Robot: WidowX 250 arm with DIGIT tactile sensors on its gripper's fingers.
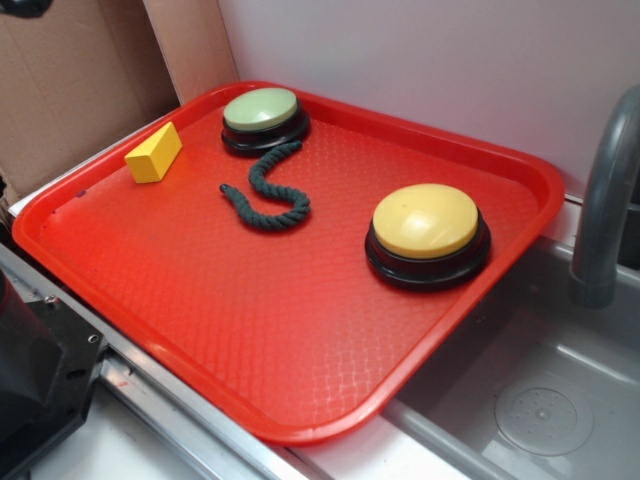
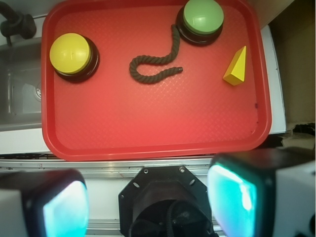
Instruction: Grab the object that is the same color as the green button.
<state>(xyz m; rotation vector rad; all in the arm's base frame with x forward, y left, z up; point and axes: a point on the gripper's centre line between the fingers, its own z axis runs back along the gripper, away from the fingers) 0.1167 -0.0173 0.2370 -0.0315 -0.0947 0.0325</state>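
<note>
A dark green twisted rope piece (image 1: pixel 268 192) lies curled in an S on the red tray (image 1: pixel 250 330), one end touching the pale green domed button (image 1: pixel 262 112) at the tray's far corner. The wrist view shows the rope (image 2: pixel 155 61) and the green button (image 2: pixel 202 17) from high above. My gripper (image 2: pixel 148 197) is open and empty, its two fingers wide apart, held above the robot's base, well short of the tray's near edge. Only a bit of the gripper is in the exterior view, at the top left corner.
A yellow domed button (image 1: pixel 428 225) stands on the tray's right side. A yellow wedge block (image 1: pixel 153 153) lies at its left. A grey sink (image 1: pixel 540 400) with a tap (image 1: pixel 605 190) is to the right. Cardboard (image 1: pixel 70 70) stands behind.
</note>
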